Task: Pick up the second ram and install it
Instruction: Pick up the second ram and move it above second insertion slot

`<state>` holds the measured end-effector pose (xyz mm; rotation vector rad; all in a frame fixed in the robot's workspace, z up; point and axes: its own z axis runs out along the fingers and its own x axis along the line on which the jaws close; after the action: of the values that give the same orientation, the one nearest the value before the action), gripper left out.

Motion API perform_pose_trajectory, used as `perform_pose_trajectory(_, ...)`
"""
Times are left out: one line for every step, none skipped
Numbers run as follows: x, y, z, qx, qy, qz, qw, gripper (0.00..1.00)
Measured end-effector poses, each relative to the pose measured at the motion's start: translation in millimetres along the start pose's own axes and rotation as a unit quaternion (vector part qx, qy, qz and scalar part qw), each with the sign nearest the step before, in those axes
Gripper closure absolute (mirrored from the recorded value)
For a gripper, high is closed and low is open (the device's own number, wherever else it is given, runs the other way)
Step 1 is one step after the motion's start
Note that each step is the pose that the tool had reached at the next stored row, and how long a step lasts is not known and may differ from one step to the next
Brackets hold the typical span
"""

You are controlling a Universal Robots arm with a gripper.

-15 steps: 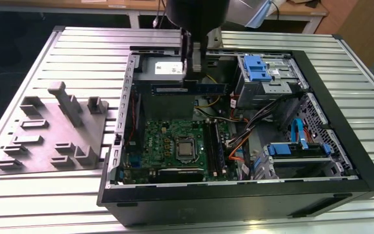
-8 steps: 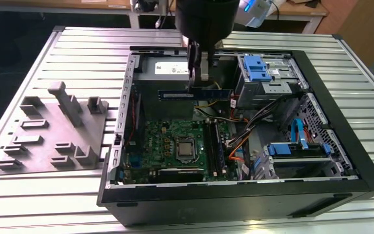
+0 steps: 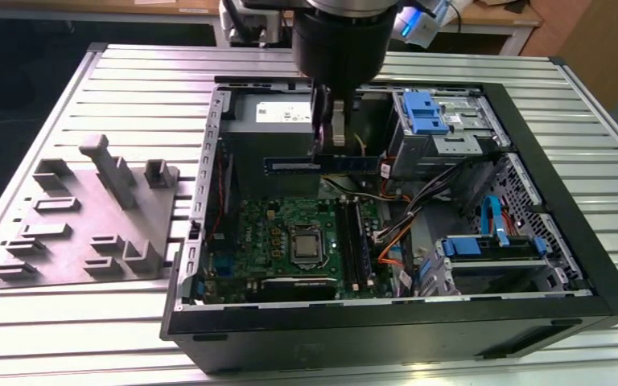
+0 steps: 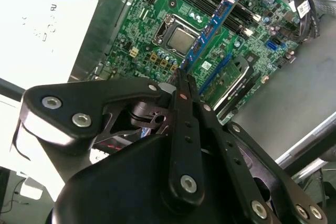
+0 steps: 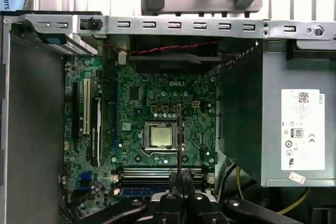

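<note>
- Black two-finger gripper [image 3: 327, 146] is pinched narrow on the long, flat blue-green memory stick [image 3: 320, 164], gripping its upper edge near mid-length.
- Memory stick hangs level, above the green motherboard [image 3: 277, 233], inside the open black computer case [image 3: 395, 322].

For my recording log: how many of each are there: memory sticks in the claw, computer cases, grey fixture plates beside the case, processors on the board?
memory stick, held in the claw: 1
computer case, open: 1
grey fixture plate: 1
processor: 1
Total: 4
</note>
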<state>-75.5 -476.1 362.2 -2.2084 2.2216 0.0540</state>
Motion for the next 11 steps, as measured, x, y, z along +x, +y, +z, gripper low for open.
perform_pose_trajectory(0.1, 0.0, 2.0, 0.0, 0.0, 0.0, 1.0, 0.89)
perform_pose_trajectory(0.1, -0.1, 3.8, 0.0, 0.0, 0.0, 1.0, 0.89)
perform_pose_trajectory(0.2, -0.1, 5.6, 0.0, 0.0, 0.0, 1.0, 0.89)
perform_pose_trajectory(0.2, -0.1, 7.3, 0.0, 0.0, 0.0, 1.0, 0.89)
perform_pose_trajectory(0.3, -0.2, 9.1, 0.0, 0.0, 0.0, 1.0, 0.89)
perform_pose_trajectory(0.4, -0.2, 10.9, 0.0, 0.0, 0.0, 1.0, 0.89)
perform_pose_trajectory(0.4, -0.2, 12.7, 0.0, 0.0001, 0.0, 1.0, 0.89)
perform_pose_trajectory(0.5, -0.3, 14.7, 0.0, 0.0, 0.0, 1.0, 0.89)
perform_pose_trajectory(0.5, -0.3, 16.5, 0.0, 0.0, 0.0, 1.0, 0.89)
perform_pose_trajectory(0.6, -0.4, 18.3, 0.0, 0.0, 0.0, 1.0, 0.89)
perform_pose_trajectory(0.6, -0.4, 20.1, 0.0, 0.0, 0.0, 1.0, 0.89)
